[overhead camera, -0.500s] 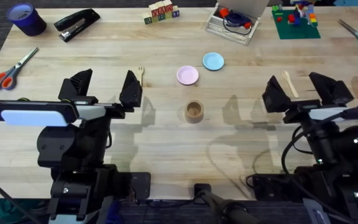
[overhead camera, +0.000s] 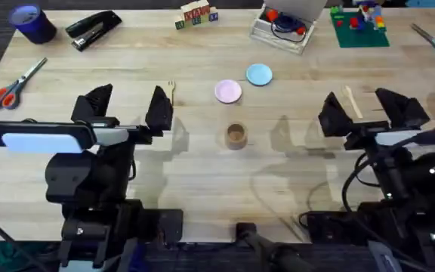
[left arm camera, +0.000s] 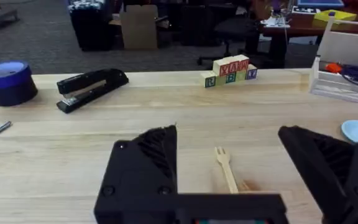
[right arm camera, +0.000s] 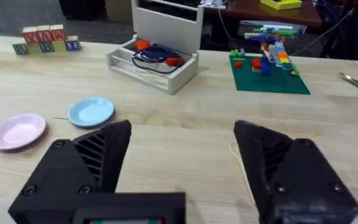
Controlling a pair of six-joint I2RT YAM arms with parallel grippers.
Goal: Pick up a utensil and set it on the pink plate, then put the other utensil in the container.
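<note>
Nothing placed yet: fork [overhead camera: 171, 89] and stick utensil [overhead camera: 348, 100] lie on the bench [overhead camera: 202, 166]; pink plate [overhead camera: 228, 91] and cup [overhead camera: 236, 136] empty; left gripper [overhead camera: 127, 108] and right gripper [overhead camera: 366, 109] wide, holding nothing.

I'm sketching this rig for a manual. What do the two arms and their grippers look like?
Both arms are black. The left gripper and right gripper each have two black wedge-shaped fingers with ribbed inner faces. Each wrist carries a white band, and black cables loop beside the right arm.

The left gripper [overhead camera: 128, 108] hovers low over the table's left half, its black fingers [left arm camera: 143, 163] spread wide, holding nothing; the right gripper [overhead camera: 368, 112] mirrors it on the right, fingers [right arm camera: 98, 155] equally parted and empty
</note>
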